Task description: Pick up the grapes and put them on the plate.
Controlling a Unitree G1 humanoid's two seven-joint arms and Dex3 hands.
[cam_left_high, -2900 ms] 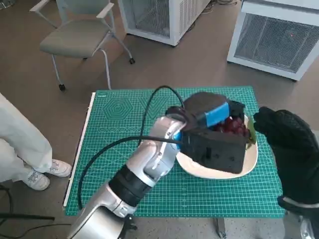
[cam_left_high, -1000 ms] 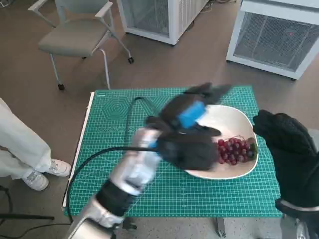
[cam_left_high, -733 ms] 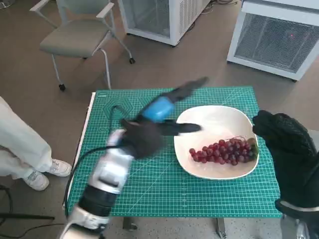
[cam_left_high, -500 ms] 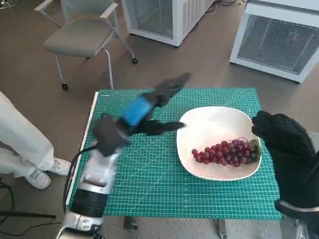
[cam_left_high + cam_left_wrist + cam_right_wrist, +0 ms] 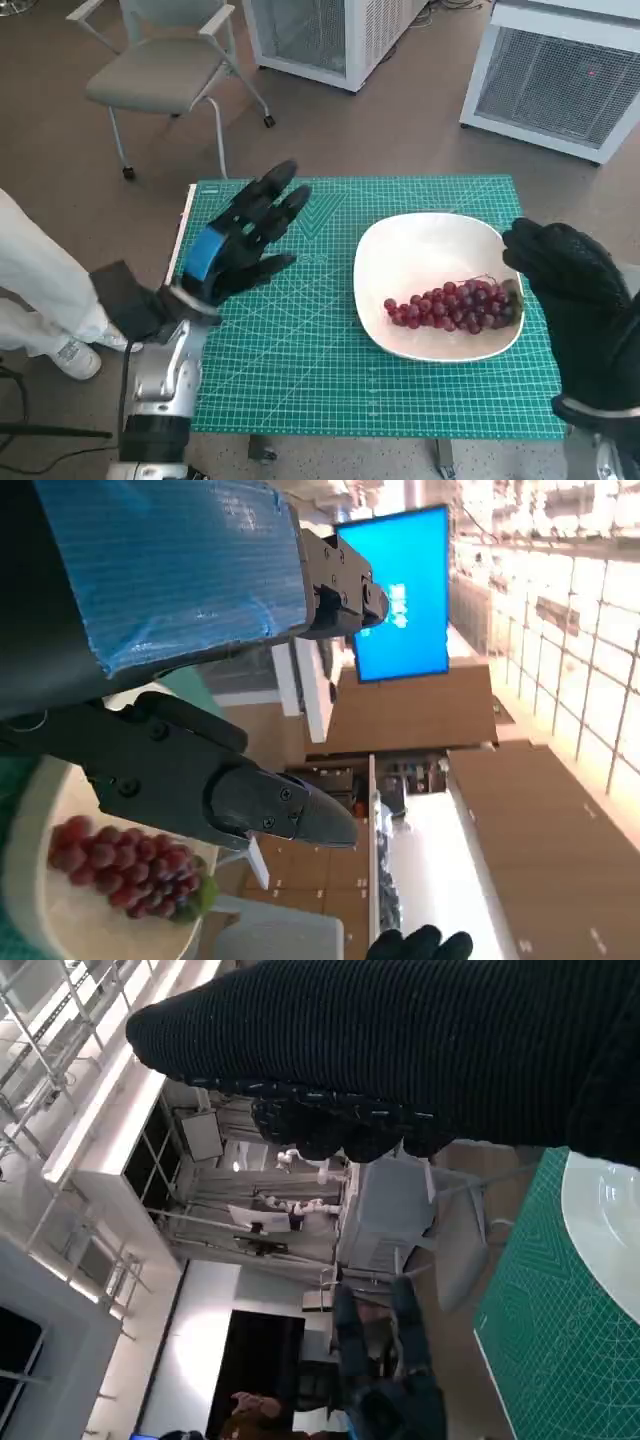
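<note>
A bunch of red grapes (image 5: 455, 304) lies in the white plate (image 5: 420, 245) on the right half of the green mat. The left wrist view shows the same grapes (image 5: 120, 867) on the plate (image 5: 40, 830). My left hand (image 5: 240, 240), black with blue tape, hovers over the mat's left part with its fingers spread and nothing in it. My gloved right hand (image 5: 575, 300) hangs at the plate's right rim, holding nothing that I can see; its fingers curl and the palm is hidden. In the right wrist view the glove (image 5: 400, 1050), a plate edge (image 5: 605, 1220), part of the mat and the room behind show.
The green cutting mat (image 5: 300, 340) covers the small table. A grey chair (image 5: 165, 75) stands behind at the left, two white cabinets (image 5: 560, 70) behind at the right. A person's pale trouser leg and shoe (image 5: 50, 310) are on the floor at the left.
My left hand let the grapes go on the plate, then drew back leftward across the mat and now hovers open over its left part. The right hand stayed put.
</note>
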